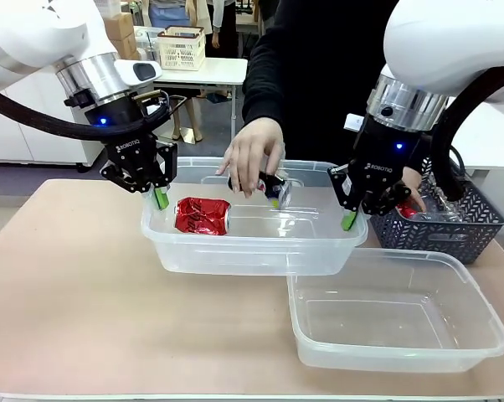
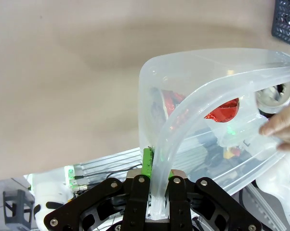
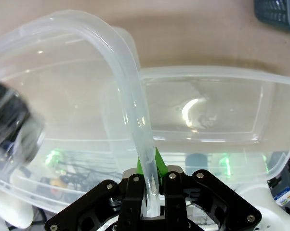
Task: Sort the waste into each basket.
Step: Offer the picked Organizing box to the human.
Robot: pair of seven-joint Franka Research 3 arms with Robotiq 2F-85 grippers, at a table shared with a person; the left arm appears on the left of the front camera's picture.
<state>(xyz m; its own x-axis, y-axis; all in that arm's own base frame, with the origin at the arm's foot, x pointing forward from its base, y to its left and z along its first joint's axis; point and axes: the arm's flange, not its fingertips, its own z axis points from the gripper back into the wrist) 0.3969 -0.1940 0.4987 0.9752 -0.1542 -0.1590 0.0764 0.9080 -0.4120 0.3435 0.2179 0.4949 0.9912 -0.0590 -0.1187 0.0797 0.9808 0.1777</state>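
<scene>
An empty tub (image 1: 386,322) sits at the table's near right corner. Behind it, the left gripper (image 1: 160,198) and right gripper (image 1: 350,219) clamp the second tub (image 1: 252,251) by its end rims, red can (image 1: 202,216) inside. The hand (image 1: 254,155) grasps a dark can (image 1: 273,186) over it. Sorting is midway, so the next move is to hold the tub level. The basket (image 1: 440,230) crowds the right end, while the left is open.

- The far tub (image 1: 252,251) is stretching between the left claw (image 1: 160,198) and the right claw (image 1: 350,219) — one end rim pinched in each.
- A can (image 1: 202,215) is lying in it, just beside the left claw.
- A hand (image 1: 254,151) is holding another can (image 1: 275,189) over it, between the claws.
- The near tub (image 1: 403,356) is sitting on the table (image 1: 84,285), below the right claw.
- A basket (image 1: 461,233) is standing just right of the right claw.
</scene>
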